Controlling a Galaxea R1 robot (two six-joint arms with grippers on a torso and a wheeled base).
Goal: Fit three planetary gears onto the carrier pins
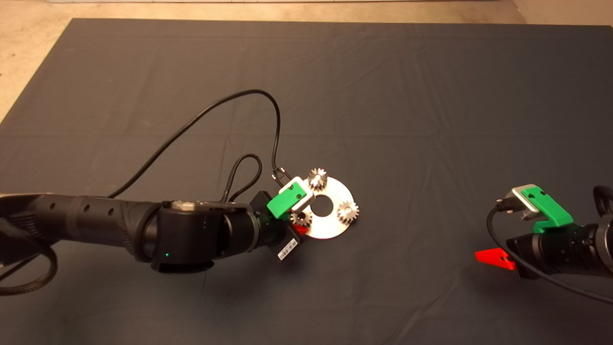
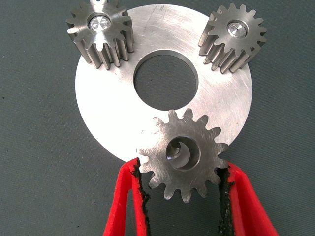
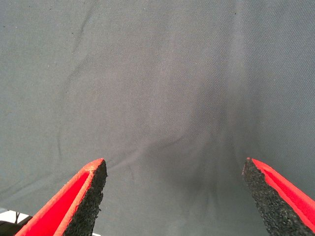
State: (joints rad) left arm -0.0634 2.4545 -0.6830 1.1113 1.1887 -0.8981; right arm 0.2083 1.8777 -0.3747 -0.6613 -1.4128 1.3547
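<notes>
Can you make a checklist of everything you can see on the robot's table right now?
Surface: dark mat, wrinkled.
Job's things: disc with two gears on pins; third gear over its pin, off-centre.
Clutter: nothing seen.
Grippers: left gripper shut on the third gear; right gripper open, parked at the mat's right.
Cables: black cable looping over the left arm.
Surroundings: pale floor.

Dark creased mat [image 1: 431, 96] w/ beige floor [image 1: 28, 57] beyond.

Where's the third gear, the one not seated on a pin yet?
In the left wrist view, the third gear sits between the left claw's pads at the disc's edge, its pin off-centre in the hole.
</notes>
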